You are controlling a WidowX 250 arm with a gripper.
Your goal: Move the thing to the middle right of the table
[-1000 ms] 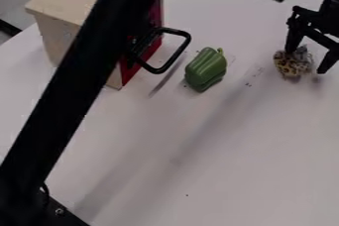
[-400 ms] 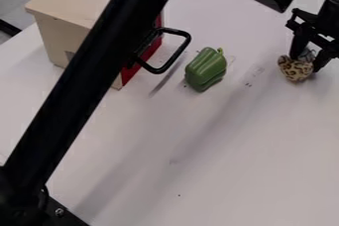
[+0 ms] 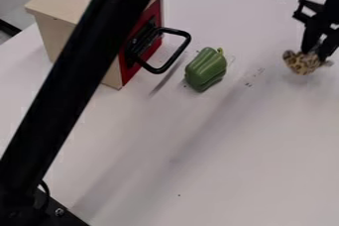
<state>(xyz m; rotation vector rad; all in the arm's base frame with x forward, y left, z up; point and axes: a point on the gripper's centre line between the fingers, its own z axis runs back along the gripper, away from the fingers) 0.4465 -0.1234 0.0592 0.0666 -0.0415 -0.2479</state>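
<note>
Gripper had the spotted toy pinched at its tips, far right of the table, right of the green pepper. Middle right looked nearer, so the carry likely had to come near.

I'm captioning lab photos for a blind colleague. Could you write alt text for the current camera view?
A black robot gripper at upper right has its jaws closed on a small leopard-spotted object over a white table. Left of it in the picture, a green toy pepper lies near a pale box with a red front and black handle.
</note>
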